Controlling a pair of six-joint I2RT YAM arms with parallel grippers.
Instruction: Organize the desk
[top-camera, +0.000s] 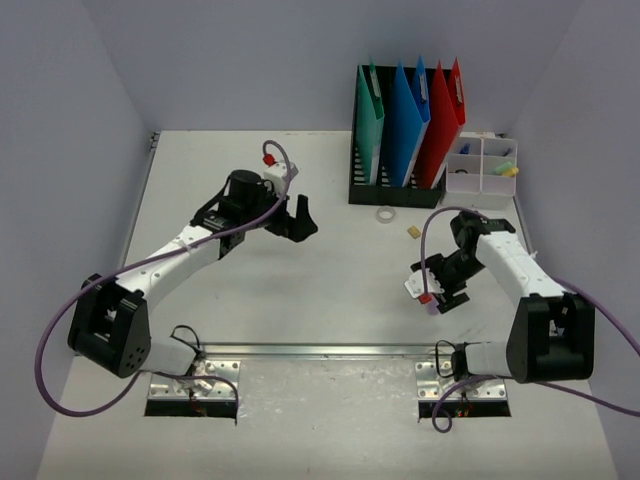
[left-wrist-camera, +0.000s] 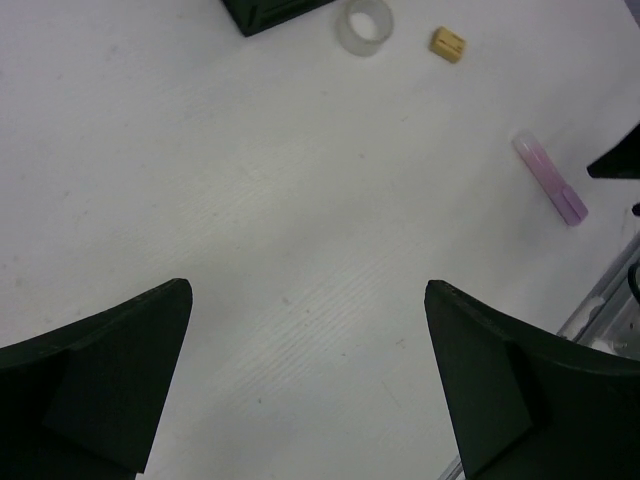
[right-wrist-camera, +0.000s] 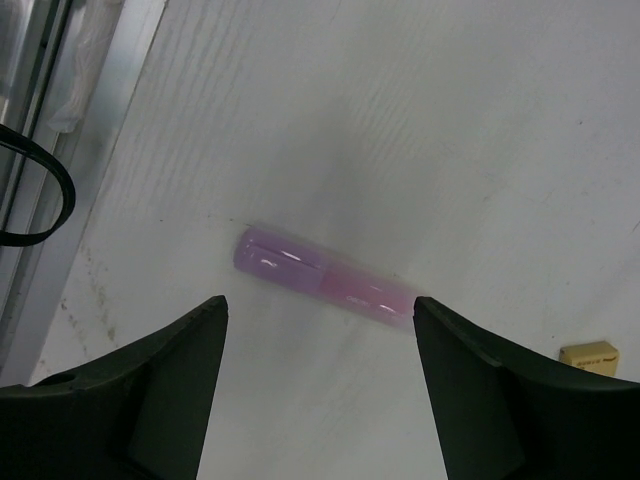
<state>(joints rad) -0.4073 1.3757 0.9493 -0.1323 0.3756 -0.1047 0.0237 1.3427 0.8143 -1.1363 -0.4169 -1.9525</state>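
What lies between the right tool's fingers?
A purple tube, flat on the desk, lies across the gap of the open right tool; the right wrist view shows it.

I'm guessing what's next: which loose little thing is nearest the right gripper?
The purple tube, ahead of the open right gripper; the tape roll and tan block lie farther away.

Plain pale lavender-grey walls box in the desk (top-camera: 340, 285) on three sides: back wall (top-camera: 250, 60) at its far edge, left wall (top-camera: 60, 150) and right wall (top-camera: 590, 100) along its sides. Light even, diffuse; shadows soft.
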